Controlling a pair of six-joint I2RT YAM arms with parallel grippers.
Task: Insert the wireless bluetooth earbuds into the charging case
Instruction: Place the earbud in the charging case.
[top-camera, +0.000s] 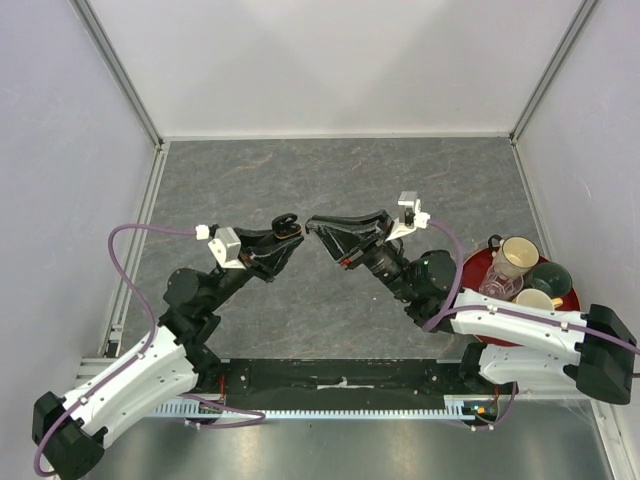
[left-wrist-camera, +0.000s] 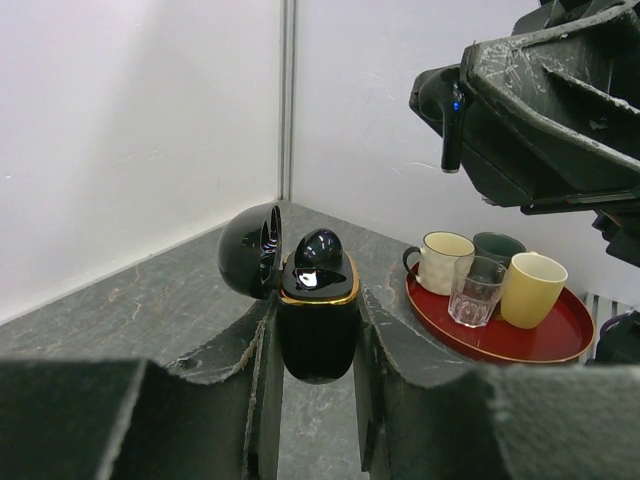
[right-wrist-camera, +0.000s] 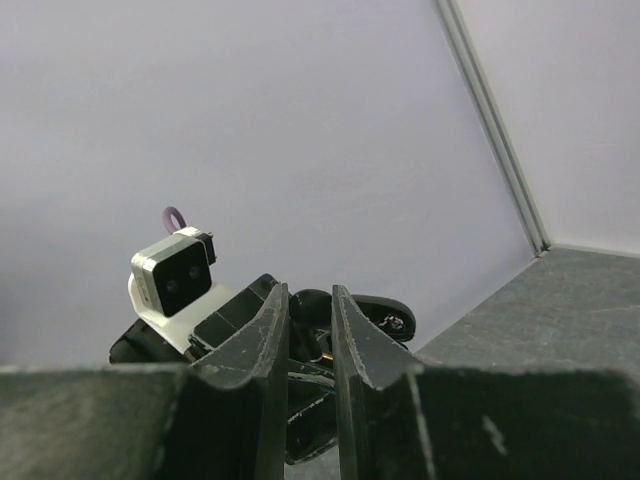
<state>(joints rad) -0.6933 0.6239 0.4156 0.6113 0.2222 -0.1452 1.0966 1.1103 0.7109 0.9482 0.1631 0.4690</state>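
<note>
My left gripper (top-camera: 283, 232) (left-wrist-camera: 315, 310) is shut on the black charging case (left-wrist-camera: 318, 345) with a gold rim and holds it upright above the table. The case's lid (left-wrist-camera: 250, 250) is open to the left. One black earbud (left-wrist-camera: 318, 250) sits in the case. My right gripper (top-camera: 313, 226) (left-wrist-camera: 447, 92) is shut on a second black earbud (left-wrist-camera: 452, 130), stem down, with a blue light. It hangs up and to the right of the case, apart from it. In the right wrist view my right gripper (right-wrist-camera: 311, 303) faces the case lid (right-wrist-camera: 385, 312). No cream-white earbuds are in view.
A red tray (top-camera: 471, 268) (left-wrist-camera: 500, 350) stands at the right near my right arm. It holds a cream mug (left-wrist-camera: 445, 262), a dark green cup (left-wrist-camera: 498, 245), a yellow cup (left-wrist-camera: 532, 288) and a glass (left-wrist-camera: 473, 292). White walls enclose the grey table (top-camera: 300, 180).
</note>
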